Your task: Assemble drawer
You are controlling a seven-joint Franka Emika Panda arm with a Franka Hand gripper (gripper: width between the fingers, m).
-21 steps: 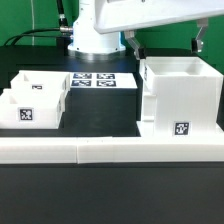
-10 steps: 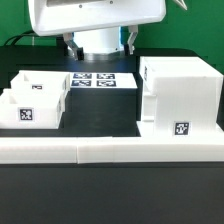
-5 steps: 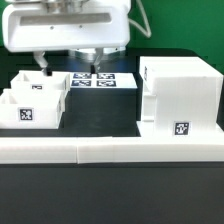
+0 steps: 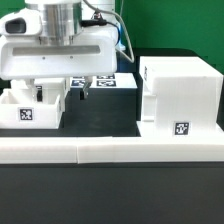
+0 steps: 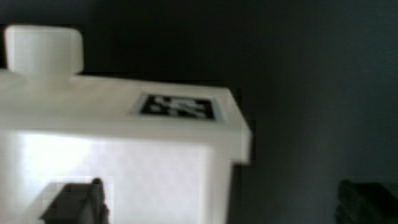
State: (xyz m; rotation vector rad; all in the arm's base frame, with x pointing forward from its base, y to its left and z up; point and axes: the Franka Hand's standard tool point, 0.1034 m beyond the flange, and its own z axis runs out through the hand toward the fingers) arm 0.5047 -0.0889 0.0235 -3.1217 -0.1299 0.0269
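Note:
The big white cube-like housing (image 4: 180, 95) with a square tag stands at the exterior view's right. Two white tagged trays sit at the exterior view's left; the front one (image 4: 28, 112) shows its tag, and the back one is mostly hidden behind my hand. My gripper (image 4: 62, 94) is open and empty, low over the trays. In the wrist view a tagged tray (image 5: 125, 130) with a round knob (image 5: 45, 48) fills the left part of the frame below my gripper (image 5: 222, 205). One fingertip (image 5: 75, 203) is over the tray and the other is over the black table beside it.
The long low white rail (image 4: 110, 150) lies across the front of the black table. The marker board (image 4: 105, 80) lies behind the trays, partly hidden by my hand. A dark gap separates the trays from the housing.
My hand has come from the right toward the exterior view's left and down, and now hangs over the trays. The housing and trays have not moved.

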